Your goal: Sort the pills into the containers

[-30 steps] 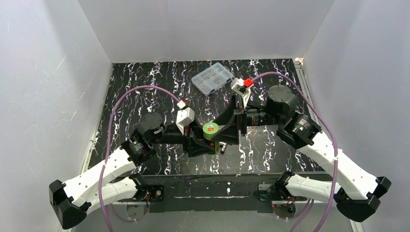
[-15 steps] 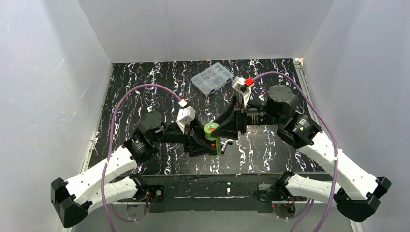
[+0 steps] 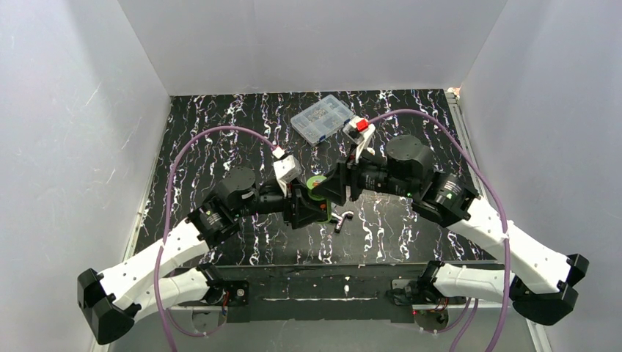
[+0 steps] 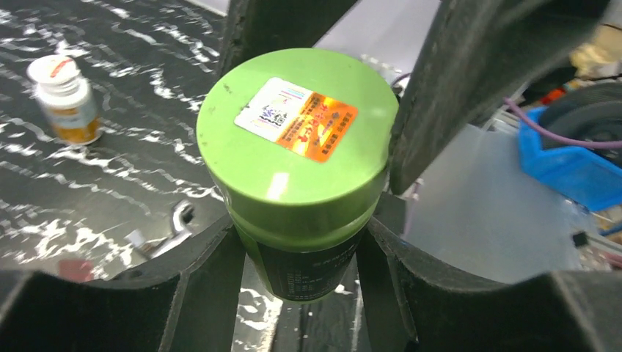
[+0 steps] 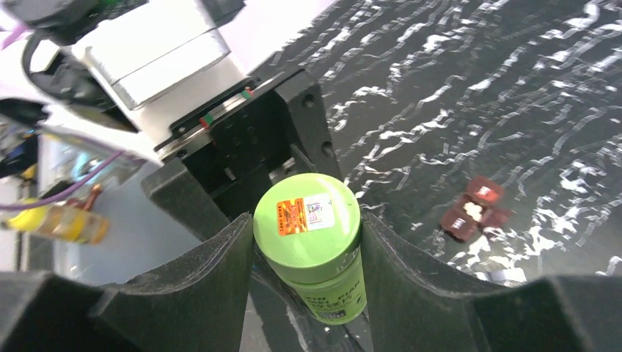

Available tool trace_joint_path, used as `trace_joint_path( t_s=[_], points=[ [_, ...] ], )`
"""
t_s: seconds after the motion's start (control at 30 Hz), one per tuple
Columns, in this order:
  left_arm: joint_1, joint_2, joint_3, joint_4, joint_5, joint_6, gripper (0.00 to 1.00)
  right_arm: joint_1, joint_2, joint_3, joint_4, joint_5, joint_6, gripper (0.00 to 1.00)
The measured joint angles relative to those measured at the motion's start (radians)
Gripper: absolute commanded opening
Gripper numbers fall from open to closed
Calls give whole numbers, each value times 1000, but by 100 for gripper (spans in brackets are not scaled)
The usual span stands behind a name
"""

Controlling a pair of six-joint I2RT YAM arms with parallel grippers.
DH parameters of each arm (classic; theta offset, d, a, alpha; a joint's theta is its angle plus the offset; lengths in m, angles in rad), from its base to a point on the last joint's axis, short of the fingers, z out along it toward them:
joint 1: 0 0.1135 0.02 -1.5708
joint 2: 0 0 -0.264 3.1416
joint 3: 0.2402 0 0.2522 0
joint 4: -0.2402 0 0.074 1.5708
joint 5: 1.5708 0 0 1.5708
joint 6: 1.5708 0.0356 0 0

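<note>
Above the black marbled bench (image 3: 220,125), the left claw (image 4: 301,260) is clamping the dark round plastic bottle (image 5: 334,293) steady while the right claw (image 5: 306,246) is pinching its bright green cap (image 5: 306,216), seemingly for unscrewing it.

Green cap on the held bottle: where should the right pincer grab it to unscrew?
Grip the cap by its round side wall, right pincer coming side-on across the bottle's axis, fingers on opposite sides. The left pincer holds the dark body below, leaving that wall free.
</note>
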State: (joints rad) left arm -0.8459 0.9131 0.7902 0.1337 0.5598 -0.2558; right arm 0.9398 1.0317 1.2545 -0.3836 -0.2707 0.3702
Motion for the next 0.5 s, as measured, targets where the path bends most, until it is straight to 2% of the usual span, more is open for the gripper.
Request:
trace_joint_path(
  t_s=[0.23, 0.33, 0.4, 0.5],
  points=[
    [1, 35, 42, -101, -188, 47, 0, 130, 94, 74, -66, 400, 32, 30],
    [2, 46, 43, -115, -249, 54, 0, 177, 146, 111, -98, 557, 74, 36],
    [5, 51, 43, -121, -282, 57, 0, 193, 174, 132, -114, 623, 102, 47],
    [6, 60, 43, -121, -309, 61, 0, 210, 208, 158, -134, 697, 137, 78]
  ],
)
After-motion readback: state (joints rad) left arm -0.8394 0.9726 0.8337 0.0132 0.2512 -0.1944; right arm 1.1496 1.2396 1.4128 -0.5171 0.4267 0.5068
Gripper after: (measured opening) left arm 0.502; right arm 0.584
